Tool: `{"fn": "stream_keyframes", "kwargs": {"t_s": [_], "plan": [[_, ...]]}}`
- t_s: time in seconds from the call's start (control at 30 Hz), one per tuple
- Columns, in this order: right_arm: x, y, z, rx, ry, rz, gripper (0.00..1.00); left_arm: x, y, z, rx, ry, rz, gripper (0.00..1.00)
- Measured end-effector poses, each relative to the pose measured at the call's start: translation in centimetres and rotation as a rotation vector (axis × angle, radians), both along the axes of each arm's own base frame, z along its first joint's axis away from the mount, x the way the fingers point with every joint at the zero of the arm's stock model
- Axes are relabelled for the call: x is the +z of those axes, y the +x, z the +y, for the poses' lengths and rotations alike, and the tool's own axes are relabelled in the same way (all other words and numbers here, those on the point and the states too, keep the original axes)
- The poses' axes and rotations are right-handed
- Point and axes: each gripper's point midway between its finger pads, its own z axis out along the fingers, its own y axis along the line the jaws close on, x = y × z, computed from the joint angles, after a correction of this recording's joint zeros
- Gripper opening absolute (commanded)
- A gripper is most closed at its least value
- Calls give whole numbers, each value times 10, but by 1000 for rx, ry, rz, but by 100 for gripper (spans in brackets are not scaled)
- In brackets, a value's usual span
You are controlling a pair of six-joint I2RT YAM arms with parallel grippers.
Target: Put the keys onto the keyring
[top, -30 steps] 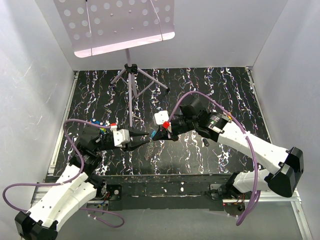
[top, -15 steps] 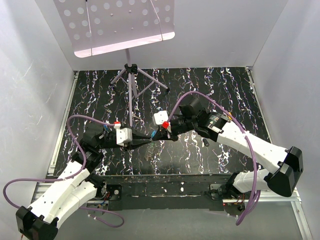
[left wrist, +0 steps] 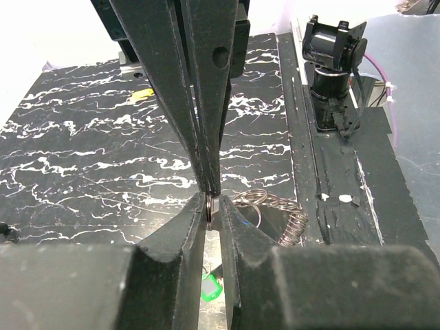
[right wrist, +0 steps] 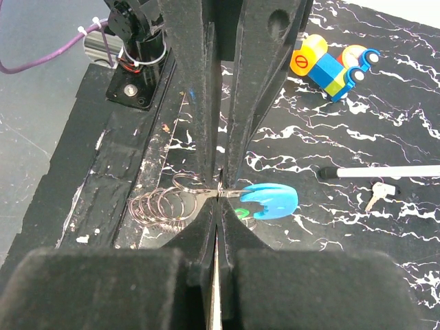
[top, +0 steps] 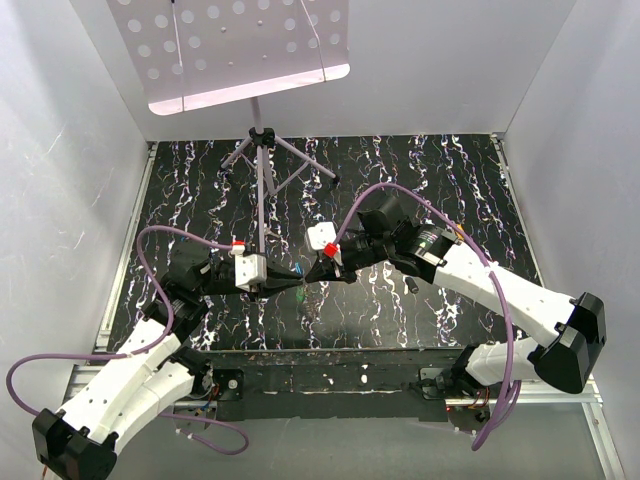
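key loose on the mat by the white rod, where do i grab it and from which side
Likely by its wider head, from straight above, fingers pinching the thin edges, since the key lies flat on the mat. Approach from the side away from the white rod, which lies close alongside.

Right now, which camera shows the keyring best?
Right wrist: the keyring shows its blue tag and wire coil clearly. Left wrist shows the clamped ring, coil and green tag, blue tag mostly hidden; top external barely shows it.
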Motion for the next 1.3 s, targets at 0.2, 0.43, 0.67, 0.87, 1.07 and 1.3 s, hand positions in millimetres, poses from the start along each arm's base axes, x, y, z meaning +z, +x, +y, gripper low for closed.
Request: {"fn": "stream_keyframes", "kwargs": {"t_s": [0.2, 0.43, 0.67, 0.87, 1.07, 1.3], "plan": [[0, 0, 0, 0, -1, 0, 1, -2, -1, 0, 0, 7, 11, 11], [-1, 0, 0, 0, -3, 2, 1, -4, 0, 0, -2, 10, 16, 0], [-1, 1, -1, -17, -8, 15, 11, -4, 3, -1, 0, 11, 39, 0], [14, 14, 0, -69, 49, 28, 48, 6, 12, 4, 77, -105, 64, 0], [50, 27, -10, -100, 163, 19, 55, 25, 19, 9, 138, -296, 85, 0], [73, 21, -10, -52, 269, 2, 56, 66, 18, 13, 123, -516, 89, 0]]}}
